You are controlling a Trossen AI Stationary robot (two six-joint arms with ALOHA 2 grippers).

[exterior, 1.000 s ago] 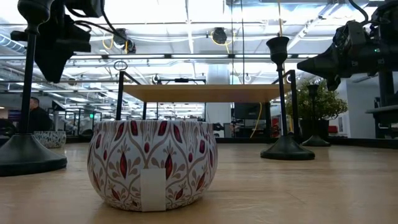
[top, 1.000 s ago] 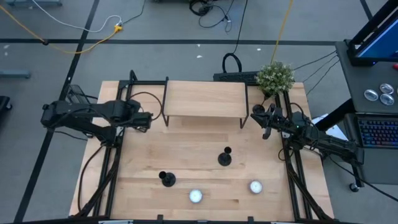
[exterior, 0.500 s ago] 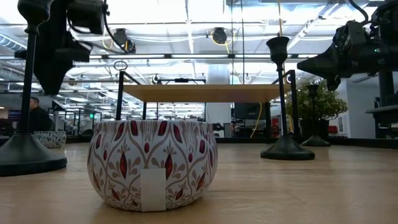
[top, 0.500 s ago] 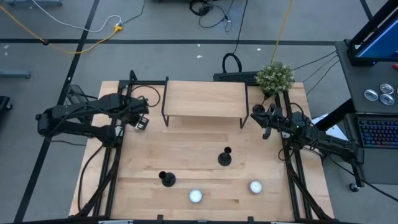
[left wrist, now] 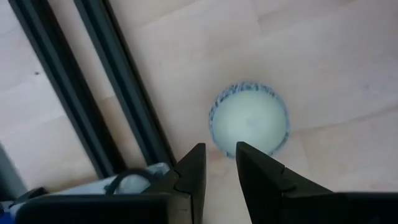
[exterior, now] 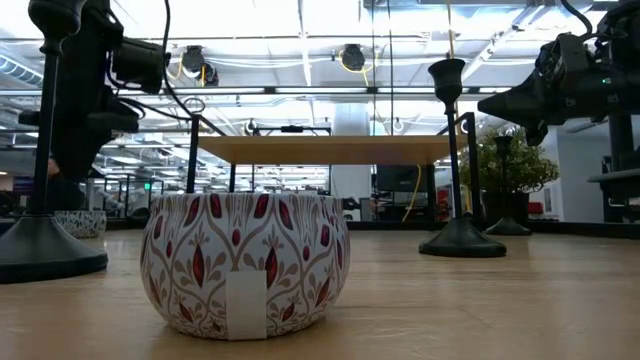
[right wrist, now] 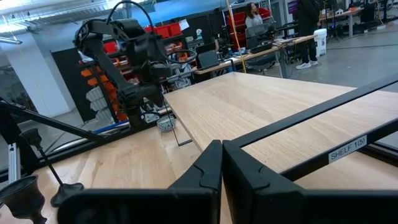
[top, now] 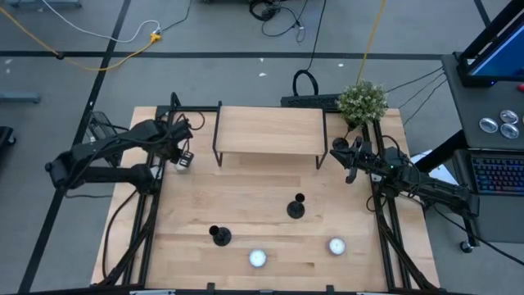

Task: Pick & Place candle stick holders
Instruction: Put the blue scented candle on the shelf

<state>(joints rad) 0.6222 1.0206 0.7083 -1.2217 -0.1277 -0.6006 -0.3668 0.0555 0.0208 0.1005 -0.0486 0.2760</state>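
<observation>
Two candle stick holders stood free on the table in the lower middle of the high view: one right of centre, the other lower and to its left. Each was matte black, a round disc base under a thin upright stem. A third could not be made out with certainty from above. Neither holder was gripped, so the picking looked barely begun.

Just below them sat two pale round candles, one in a patterned red-and-white tin.

The left gripper hovered at the upper left of the table, fingers slightly parted and empty, over a small white candle with a speckled blue rim. The right gripper waited at the upper right with fingers pressed together, beside the light wooden shelf on black wire legs.
</observation>
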